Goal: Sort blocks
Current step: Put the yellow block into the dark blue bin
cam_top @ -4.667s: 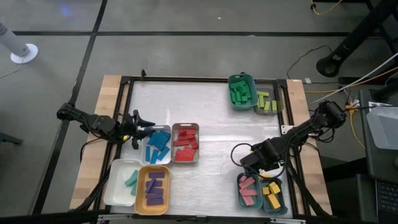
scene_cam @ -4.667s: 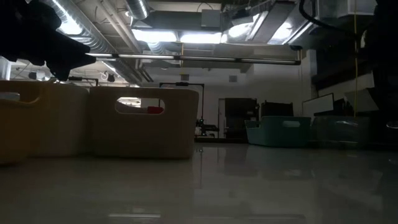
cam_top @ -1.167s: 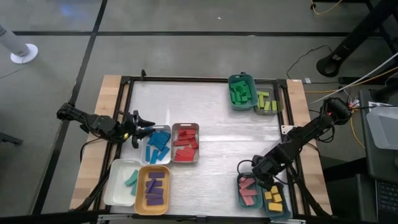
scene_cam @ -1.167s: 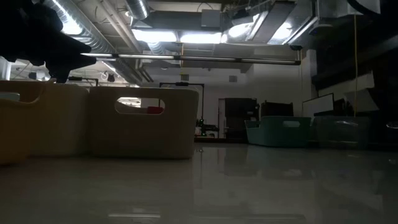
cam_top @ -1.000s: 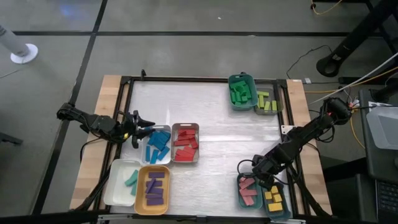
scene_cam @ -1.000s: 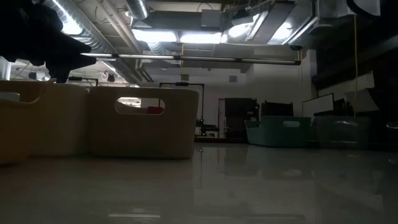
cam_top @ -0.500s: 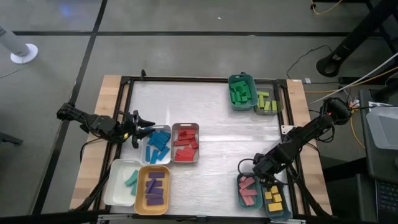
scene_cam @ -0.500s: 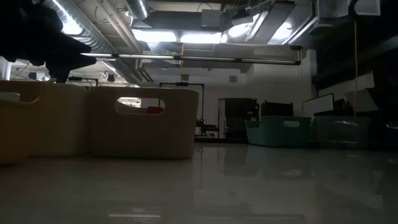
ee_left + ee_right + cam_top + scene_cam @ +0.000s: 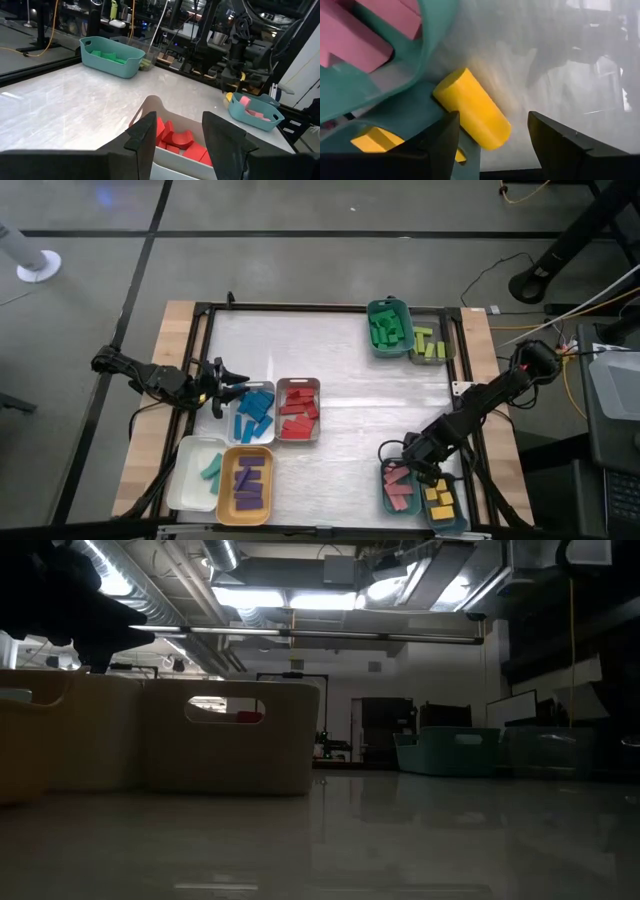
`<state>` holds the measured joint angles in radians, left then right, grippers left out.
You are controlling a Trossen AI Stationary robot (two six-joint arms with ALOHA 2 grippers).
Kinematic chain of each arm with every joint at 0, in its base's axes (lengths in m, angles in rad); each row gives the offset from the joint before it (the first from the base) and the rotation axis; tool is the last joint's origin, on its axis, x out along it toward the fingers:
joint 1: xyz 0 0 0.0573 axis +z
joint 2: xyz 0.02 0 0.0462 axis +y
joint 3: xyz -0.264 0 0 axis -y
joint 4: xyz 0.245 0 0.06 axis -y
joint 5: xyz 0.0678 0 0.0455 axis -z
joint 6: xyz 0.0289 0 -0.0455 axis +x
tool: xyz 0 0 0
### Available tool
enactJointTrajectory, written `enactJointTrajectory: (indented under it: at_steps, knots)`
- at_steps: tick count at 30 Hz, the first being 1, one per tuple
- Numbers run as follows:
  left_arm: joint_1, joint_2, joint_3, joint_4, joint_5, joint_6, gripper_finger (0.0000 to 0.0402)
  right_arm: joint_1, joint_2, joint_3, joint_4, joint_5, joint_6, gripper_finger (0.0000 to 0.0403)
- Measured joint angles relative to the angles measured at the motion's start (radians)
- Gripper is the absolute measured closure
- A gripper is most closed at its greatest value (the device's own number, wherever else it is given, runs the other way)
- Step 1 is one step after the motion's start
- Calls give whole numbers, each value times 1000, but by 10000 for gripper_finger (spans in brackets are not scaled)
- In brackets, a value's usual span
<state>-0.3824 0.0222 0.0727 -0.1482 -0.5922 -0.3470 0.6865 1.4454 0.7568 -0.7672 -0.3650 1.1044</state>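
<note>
My right gripper [image 9: 426,465] [image 9: 492,117] hangs over the far ends of two teal trays at the near right. One tray [image 9: 397,486] holds pink blocks, the other [image 9: 441,500] yellow blocks. The gripper points steeply down and is part open around a yellow block [image 9: 472,116]. At the table's left edge my left gripper [image 9: 238,385] [image 9: 177,135] stays level and open, touching nothing, just short of the trays of blue blocks [image 9: 253,412] and red blocks [image 9: 298,410]. My right gripper has the yellow block's near end [image 9: 487,136] between its two fingers, coming from above and slanting down. The block juts out past the fingertips at a slant. Its far end [image 9: 445,90] is over the rim where the two teal trays meet; whether it touches that rim I cannot tell.
A white tray [image 9: 198,472] with teal blocks and an orange tray [image 9: 246,483] with purple blocks stand near left. A teal tray of green blocks [image 9: 388,327] and a grey tray of lime blocks [image 9: 431,342] stand far right. The table's middle [image 9: 340,395] is bare.
</note>
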Motion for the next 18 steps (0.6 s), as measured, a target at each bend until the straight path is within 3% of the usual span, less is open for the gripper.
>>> enactJointTrajectory:
  at_steps: [10, 18]
  knots:
    - [0, 0, 0, 0, -25, -5, 254, 0, 93, -2, 47, 7, -42, 166]
    - [0, 0, 0, 0, -25, -18, 254, 0, 112, 2, 39, 15, 61, 166]
